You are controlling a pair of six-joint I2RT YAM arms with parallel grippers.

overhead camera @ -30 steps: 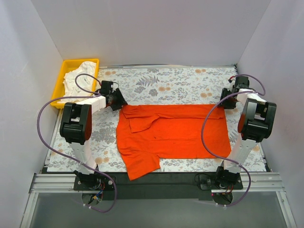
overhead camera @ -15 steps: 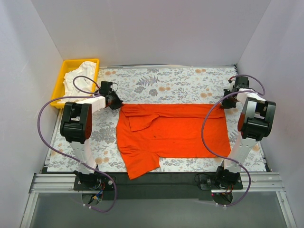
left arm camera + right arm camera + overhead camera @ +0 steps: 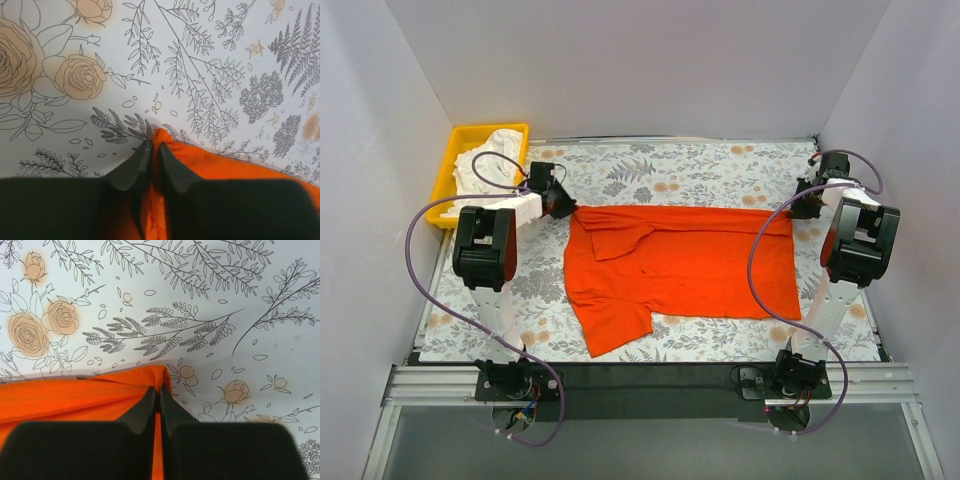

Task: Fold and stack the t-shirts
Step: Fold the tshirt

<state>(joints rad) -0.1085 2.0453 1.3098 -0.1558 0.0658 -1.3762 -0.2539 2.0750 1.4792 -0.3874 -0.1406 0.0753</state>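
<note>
The orange-red t-shirt [image 3: 680, 265] lies spread across the floral table, one sleeve hanging toward the near edge. My left gripper [image 3: 566, 207] is shut on its far-left corner; the left wrist view shows orange cloth [image 3: 210, 162] pinched between the black fingers [image 3: 131, 167]. My right gripper [image 3: 796, 210] is shut on the far-right corner; the right wrist view shows the orange corner [image 3: 100, 395] clamped between its fingers [image 3: 175, 415]. The white t-shirt [image 3: 490, 160] lies crumpled in the yellow tray [image 3: 448, 170].
The yellow tray stands at the far left corner of the table. White walls close in the table on the left, back and right. The floral cloth [image 3: 670, 170] covers the table beyond the shirt.
Both grippers have moved toward the far side, dragging the orange shirt's far edge with them. The shirt has shifted away from the near edge.
</note>
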